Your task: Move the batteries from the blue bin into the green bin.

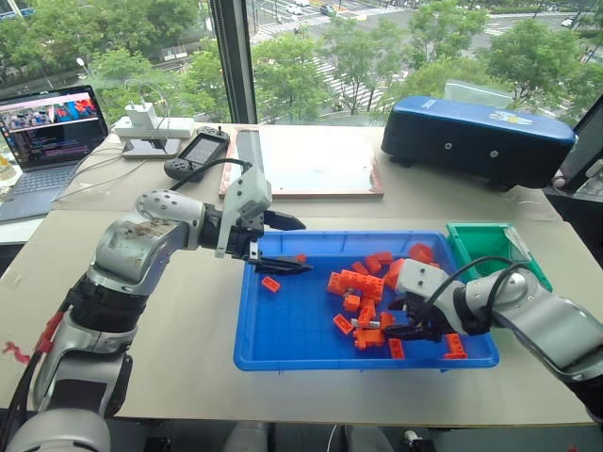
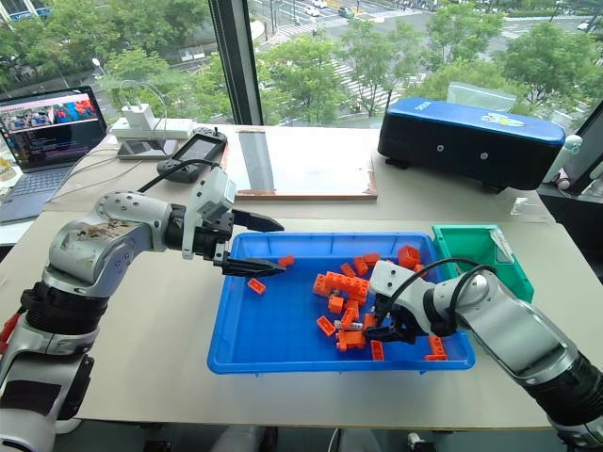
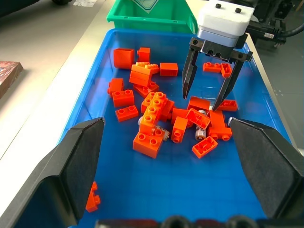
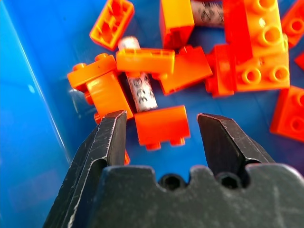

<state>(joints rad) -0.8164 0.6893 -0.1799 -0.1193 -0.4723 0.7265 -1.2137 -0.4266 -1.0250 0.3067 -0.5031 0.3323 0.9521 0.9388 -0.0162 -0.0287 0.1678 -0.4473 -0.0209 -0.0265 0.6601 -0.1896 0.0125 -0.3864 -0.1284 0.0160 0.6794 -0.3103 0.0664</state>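
The blue bin (image 1: 292, 325) lies in front of me with a heap of orange bricks (image 1: 363, 282) in its right half. Silver-grey batteries lie among them: one battery (image 4: 141, 92) under a brick just past my right fingertips, another (image 4: 207, 11) farther on, and one (image 3: 200, 133) in the left wrist view. My right gripper (image 1: 400, 326) points down into the heap, open, its fingers either side of an orange brick (image 4: 161, 124). My left gripper (image 1: 287, 247) hangs open above the bin's far left corner, holding nothing. The green bin (image 1: 474, 250) stands against the blue bin's far right end.
A dark navy hard case (image 1: 480, 137) sits behind the bins at the right. A flat board (image 1: 311, 160), a handheld device (image 1: 198, 151) and a white charger (image 1: 146, 122) lie at the back. A laptop (image 1: 47, 132) stands at the far left by the window.
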